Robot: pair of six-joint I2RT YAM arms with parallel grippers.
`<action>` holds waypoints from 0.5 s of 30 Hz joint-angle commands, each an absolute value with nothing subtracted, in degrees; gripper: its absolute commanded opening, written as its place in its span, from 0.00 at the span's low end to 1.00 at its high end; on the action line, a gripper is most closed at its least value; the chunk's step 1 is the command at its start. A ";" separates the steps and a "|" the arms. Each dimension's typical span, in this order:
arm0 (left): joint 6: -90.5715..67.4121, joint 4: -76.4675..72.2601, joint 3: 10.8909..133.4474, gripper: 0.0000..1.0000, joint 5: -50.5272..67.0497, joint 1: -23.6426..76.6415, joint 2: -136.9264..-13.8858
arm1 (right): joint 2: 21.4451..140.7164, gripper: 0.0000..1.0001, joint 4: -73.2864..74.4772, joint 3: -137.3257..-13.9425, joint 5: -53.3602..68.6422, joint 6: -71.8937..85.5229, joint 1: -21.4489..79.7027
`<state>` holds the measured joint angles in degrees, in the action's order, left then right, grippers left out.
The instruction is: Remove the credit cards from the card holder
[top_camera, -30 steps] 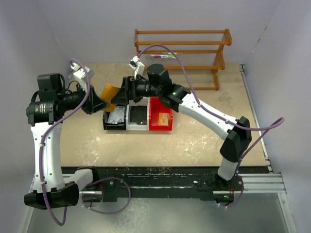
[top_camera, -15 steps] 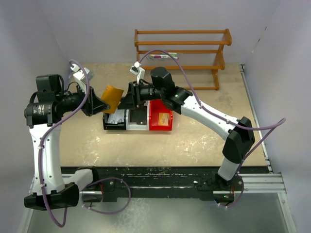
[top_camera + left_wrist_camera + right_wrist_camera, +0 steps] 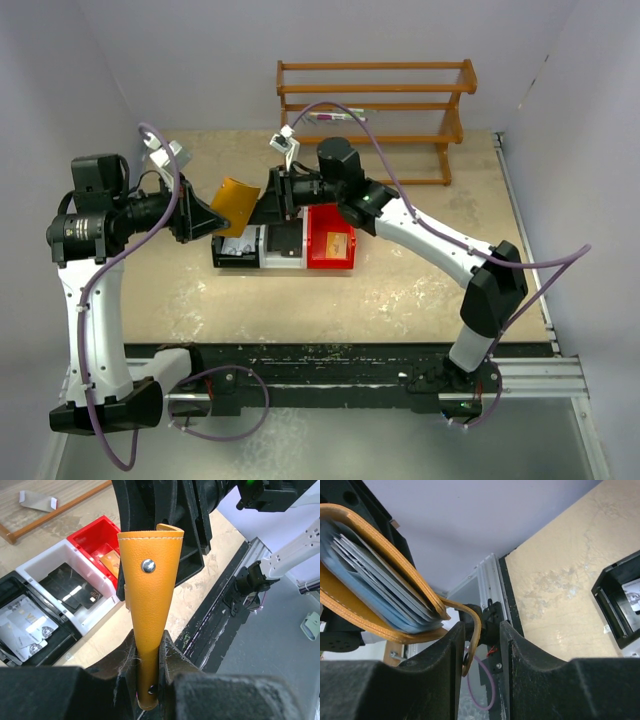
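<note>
Left wrist view showed the left gripper (image 3: 149, 656), jaws clamped on the card holder (image 3: 150, 600) aloft above the desk (image 3: 400, 300), while the right gripper (image 3: 481, 628) jaws flanked its flap (image 3: 475, 622), grip unclear; freeing the credit cards (image 3: 385, 577) likely needed that flap pinched and pulled open.

Readable text: none in any view.
credit cards (image 3: 25, 625) in the black bin (image 3: 7, 587): faint marks on their faces (too blurred to make out).
card holder (image 3: 150, 595): no legible stamp.
</note>
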<state>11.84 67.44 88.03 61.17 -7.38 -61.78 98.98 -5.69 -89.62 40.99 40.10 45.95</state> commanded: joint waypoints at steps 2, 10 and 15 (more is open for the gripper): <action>13.09 67.00 90.91 0.02 66.73 -7.37 -61.21 | 97.45 0.34 -13.75 -89.10 46.48 42.52 45.82; 13.56 66.48 90.19 0.23 65.09 -7.38 -61.90 | 93.43 0.00 -18.37 -85.04 50.90 44.84 45.73; 8.84 56.55 84.74 0.96 49.71 -7.36 -60.73 | 91.56 0.00 -1.13 -89.33 36.54 36.73 46.15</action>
